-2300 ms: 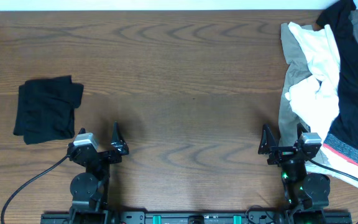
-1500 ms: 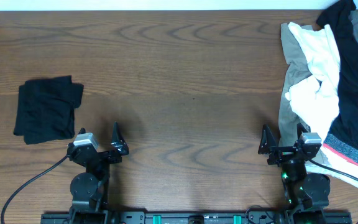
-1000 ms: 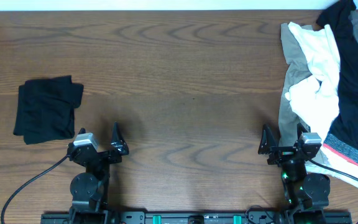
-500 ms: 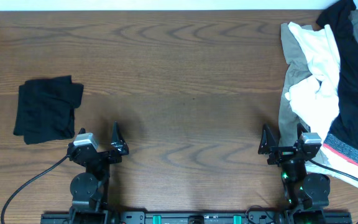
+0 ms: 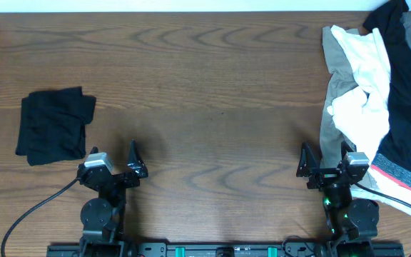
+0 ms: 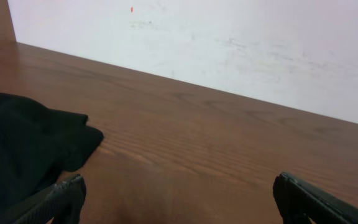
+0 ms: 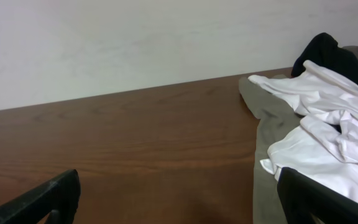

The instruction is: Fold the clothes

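A folded black garment (image 5: 54, 125) lies on the table at the left; it also shows in the left wrist view (image 6: 23, 149). A pile of unfolded clothes lies at the right: a white garment (image 5: 366, 93), an olive-grey one (image 5: 332, 93) under it and a dark navy one (image 5: 409, 78). The white garment (image 7: 328, 118) and the olive-grey one (image 7: 269, 155) show in the right wrist view. My left gripper (image 5: 114, 165) is open and empty near the front edge, right of the black garment. My right gripper (image 5: 325, 160) is open and empty beside the pile's left edge.
A striped garment with a red band (image 5: 409, 185) lies at the front right. The wooden table (image 5: 212, 107) stretches between the two heaps. A white wall (image 6: 229, 37) stands behind the table's far edge.
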